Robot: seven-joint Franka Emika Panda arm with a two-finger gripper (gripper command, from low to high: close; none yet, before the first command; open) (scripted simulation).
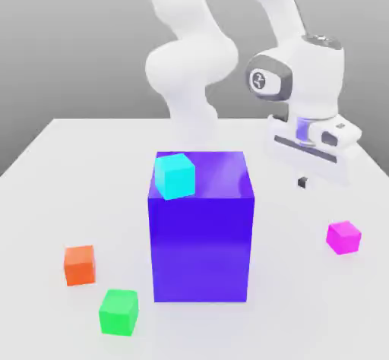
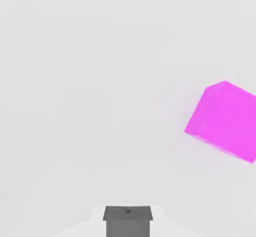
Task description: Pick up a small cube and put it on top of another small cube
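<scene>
Exterior view: pincer [image 1: 303, 182] closed, empty, above tabletop [image 1: 45, 168].
Small magenta cube [image 1: 343, 237] on the tabletop at the pincer's 5 o'clock, apart.

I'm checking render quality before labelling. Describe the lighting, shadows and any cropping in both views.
Exterior view: soft, even light; the big blue-violet block has a glossy sheen, and the magenta-pink cube, orange cube and green cube cast only faint shadows on the white table. Hand view: flat, almost shadowless white; the magenta-pink cube is cropped at the frame edge.
</scene>
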